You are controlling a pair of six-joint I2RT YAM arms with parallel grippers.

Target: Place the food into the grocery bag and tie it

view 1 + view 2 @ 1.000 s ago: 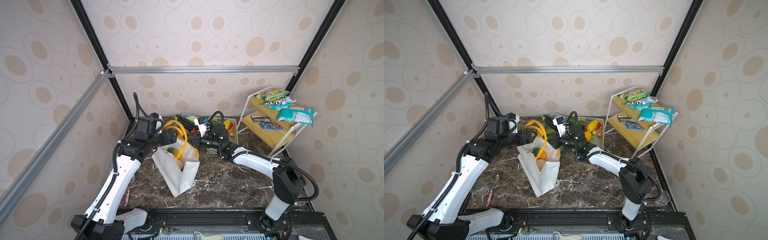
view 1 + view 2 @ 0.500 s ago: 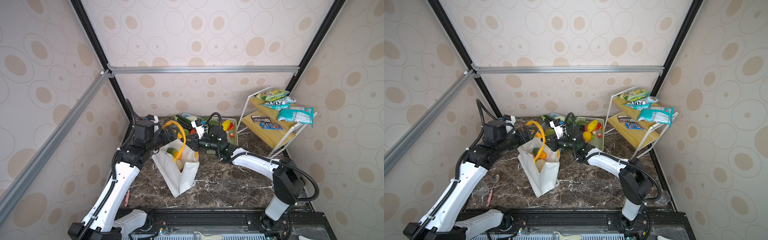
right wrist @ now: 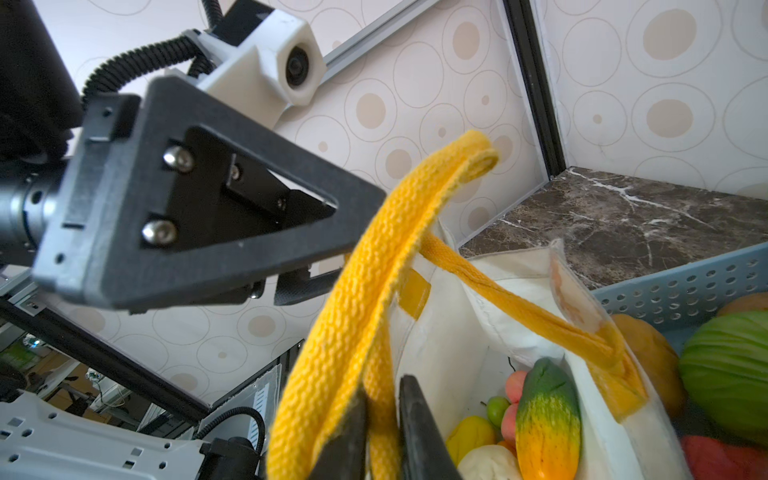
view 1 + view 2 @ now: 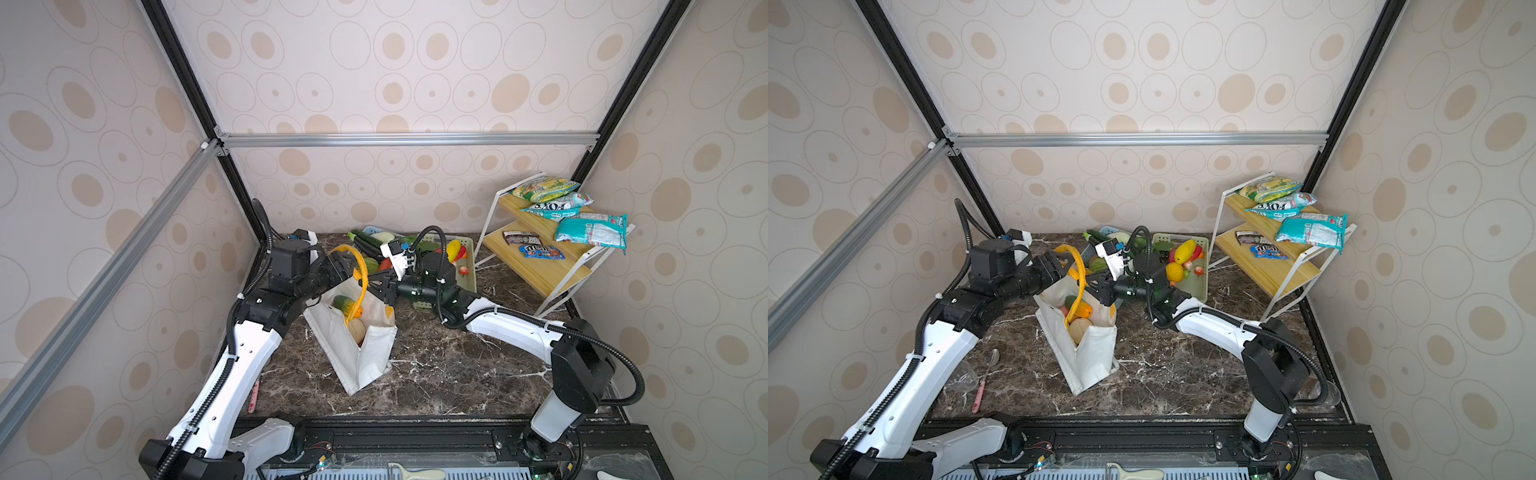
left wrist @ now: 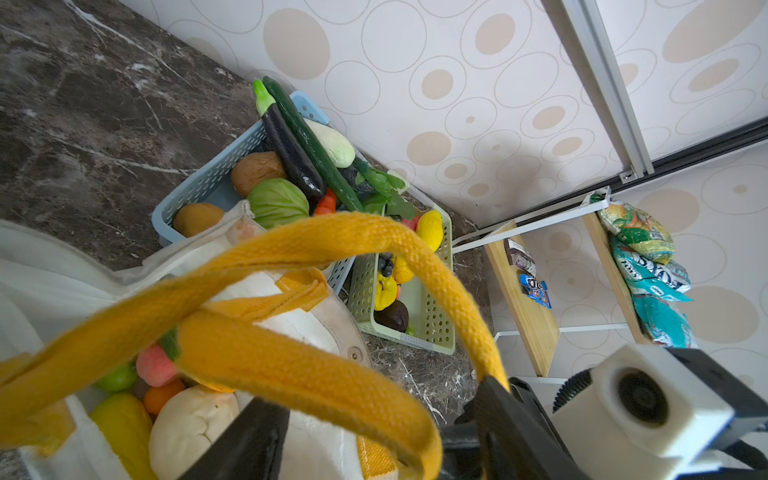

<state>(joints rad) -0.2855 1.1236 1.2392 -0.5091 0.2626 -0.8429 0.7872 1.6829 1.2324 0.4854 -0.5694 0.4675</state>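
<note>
The grocery bag (image 4: 362, 357) stands open in the middle of the marble table (image 4: 449, 374), with food (image 4: 353, 322) inside it. In both top views the two grippers are only dark shapes meeting at its yellow handles (image 4: 360, 272).

The right gripper (image 3: 380, 432) is at the bag's right rim. Only the right wrist view shows its grip: the two dark fingers are closed on a handle strap (image 3: 415, 232) that rises from between them.

The left gripper (image 5: 374, 424) is at the bag's far left edge. In the left wrist view its fingers (image 5: 253, 440) stand well apart, with a yellow strap lying across the gap. I cannot tell whether they press on it.

Of the bag's contents, the top views show a green-and-orange fruit and a tan melon (image 4: 1080, 330). The left wrist view adds a white round fruit (image 5: 191, 424), a peach (image 5: 154, 368) and the bag's snap button (image 5: 353, 355).

More fruit lies in the green basket (image 4: 1201, 291), to the far right of the bag. Vegetables fill the blue basket (image 5: 199, 189) just beside it.

A spoon (image 4: 985, 380) lies at the near left. In a top view the left arm hides all but its pink handle (image 4: 253, 397).
</note>
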